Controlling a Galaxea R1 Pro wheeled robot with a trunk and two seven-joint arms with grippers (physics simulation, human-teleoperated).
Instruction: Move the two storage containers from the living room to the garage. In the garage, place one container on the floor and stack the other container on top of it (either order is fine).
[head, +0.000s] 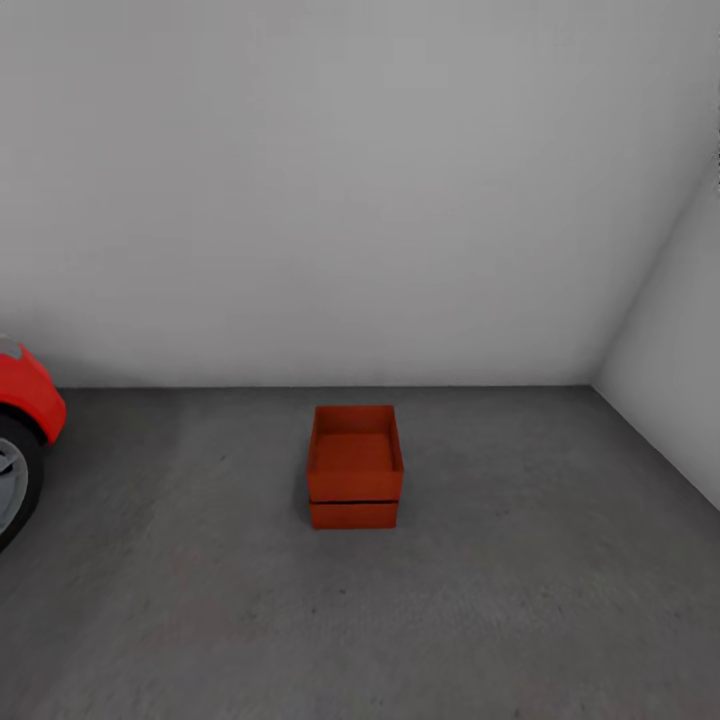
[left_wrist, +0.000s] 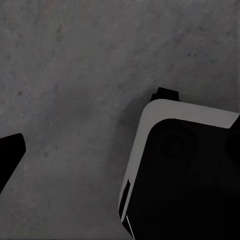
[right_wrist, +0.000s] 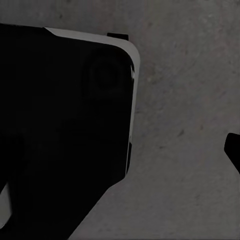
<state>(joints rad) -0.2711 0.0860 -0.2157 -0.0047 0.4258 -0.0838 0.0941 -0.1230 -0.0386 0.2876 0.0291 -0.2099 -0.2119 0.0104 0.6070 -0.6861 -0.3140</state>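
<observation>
Containers (head: 354, 468) sit stacked on grey floor (head: 520, 600); car (head: 25, 420) nearby.

Smooth matt storage containers (head: 354, 465) on rough mottled concrete floor (head: 520, 600); glossy car (head: 25, 395).

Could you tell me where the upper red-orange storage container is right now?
In the head view, the upper red-orange open-top container sits stacked on its twin on the grey concrete floor, centre, near the white back wall.

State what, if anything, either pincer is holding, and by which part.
Nothing seems held: the two stacked bins stand alone on the garage floor, and both wrist views look down at bare concrete beside the robot's base.
</observation>
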